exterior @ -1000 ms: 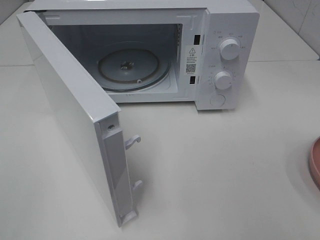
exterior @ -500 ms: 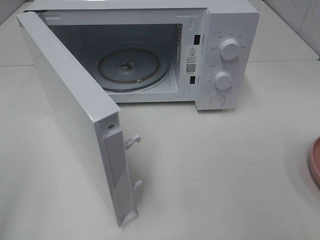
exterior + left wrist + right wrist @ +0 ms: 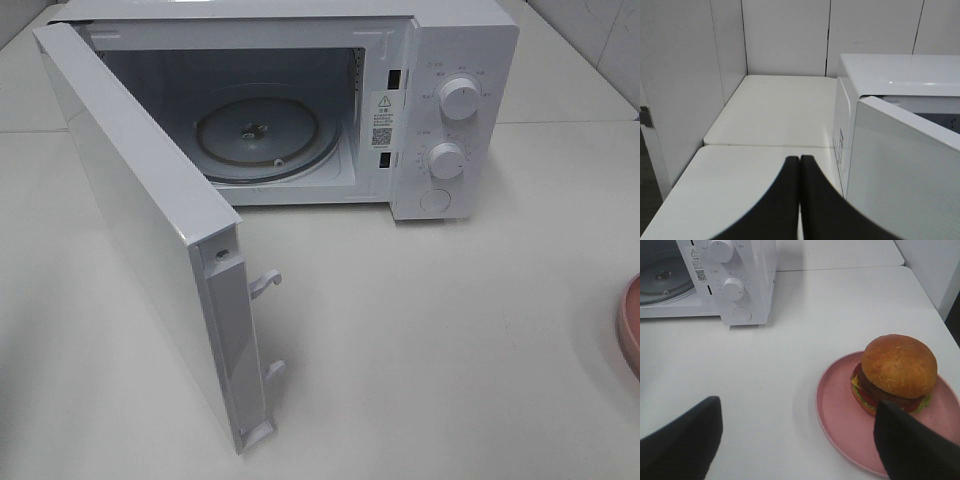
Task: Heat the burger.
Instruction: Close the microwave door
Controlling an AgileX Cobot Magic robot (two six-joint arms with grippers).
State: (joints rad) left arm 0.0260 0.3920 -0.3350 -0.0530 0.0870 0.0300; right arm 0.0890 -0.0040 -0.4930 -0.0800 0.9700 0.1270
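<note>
The burger (image 3: 897,367), with a golden-brown bun, dark patty and red and green filling, sits on a pink plate (image 3: 840,415) in the right wrist view. My right gripper (image 3: 795,445) is open and empty. Its two dark fingers stand wide apart, one close beside the burger and over the plate. My left gripper (image 3: 799,190) is shut and empty, off the left side of the white microwave (image 3: 900,100). In the high view the microwave (image 3: 450,60) stands open with its glass turntable (image 3: 265,135) bare. Neither gripper and no burger shows there.
The microwave door (image 3: 140,220) swings far out toward the front left, with two latch hooks (image 3: 268,283) on its edge. Two knobs (image 3: 458,98) and a button are on the right panel. Only the plate's rim (image 3: 631,330) shows at the high view's right edge.
</note>
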